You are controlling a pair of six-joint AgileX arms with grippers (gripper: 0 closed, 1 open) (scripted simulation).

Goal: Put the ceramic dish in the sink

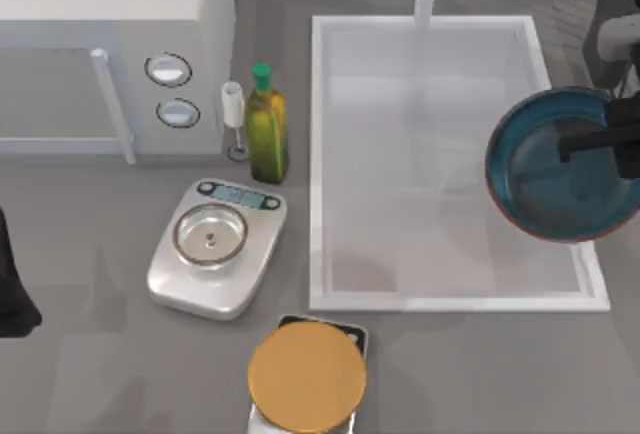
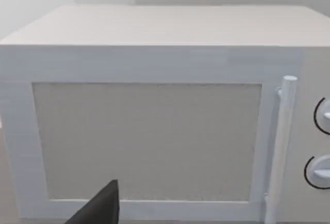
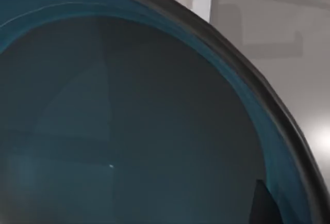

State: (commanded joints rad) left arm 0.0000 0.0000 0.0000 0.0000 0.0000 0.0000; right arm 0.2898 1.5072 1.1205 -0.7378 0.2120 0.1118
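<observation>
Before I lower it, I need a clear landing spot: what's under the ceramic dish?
The ceramic dish, gripped by the right gripper, hangs over the sink by its right rim. The basin floor beside looks bare; directly beneath is covered.

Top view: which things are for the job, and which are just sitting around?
For the job: ceramic dish, held by the right gripper; sink.

Just sitting: microwave, silver scale, oil bottle, orange disc, parked left arm.
</observation>
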